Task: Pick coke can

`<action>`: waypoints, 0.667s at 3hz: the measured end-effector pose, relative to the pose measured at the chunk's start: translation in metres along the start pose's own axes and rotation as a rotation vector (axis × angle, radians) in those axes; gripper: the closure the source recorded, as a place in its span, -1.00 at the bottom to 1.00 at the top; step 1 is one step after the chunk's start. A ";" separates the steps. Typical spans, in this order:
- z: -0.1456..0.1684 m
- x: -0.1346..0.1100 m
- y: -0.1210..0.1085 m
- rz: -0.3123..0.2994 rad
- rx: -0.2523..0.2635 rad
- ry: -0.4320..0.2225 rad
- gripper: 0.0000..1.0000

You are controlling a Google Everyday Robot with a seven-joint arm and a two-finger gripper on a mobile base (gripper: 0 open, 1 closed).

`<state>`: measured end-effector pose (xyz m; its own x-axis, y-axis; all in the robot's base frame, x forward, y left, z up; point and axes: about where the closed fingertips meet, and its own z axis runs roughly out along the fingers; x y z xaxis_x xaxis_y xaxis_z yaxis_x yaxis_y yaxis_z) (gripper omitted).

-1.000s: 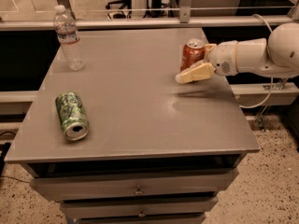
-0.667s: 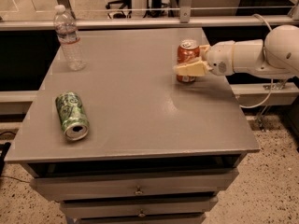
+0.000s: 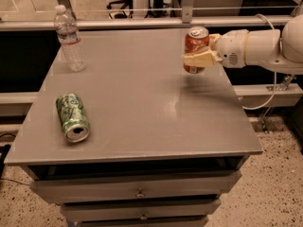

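The coke can, orange-red with pale markings and a silver top, is upright and lifted a little above the grey table, over its far right part. My gripper reaches in from the right on a white arm and is shut on the can, with a cream finger across the can's lower front. A faint shadow of the can lies on the table below it.
A green patterned can lies on its side near the table's left front. A clear plastic water bottle stands at the far left corner. A metal rail runs behind the table. Drawers sit below the front edge.
The gripper closed around the coke can and lifted it off the table, moving slightly right and up. The green can and the bottle have not moved.
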<state>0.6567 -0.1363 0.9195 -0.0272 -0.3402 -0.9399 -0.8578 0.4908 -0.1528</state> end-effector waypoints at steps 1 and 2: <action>0.001 -0.001 0.001 -0.002 -0.002 -0.001 1.00; 0.001 -0.001 0.001 -0.002 -0.002 -0.001 1.00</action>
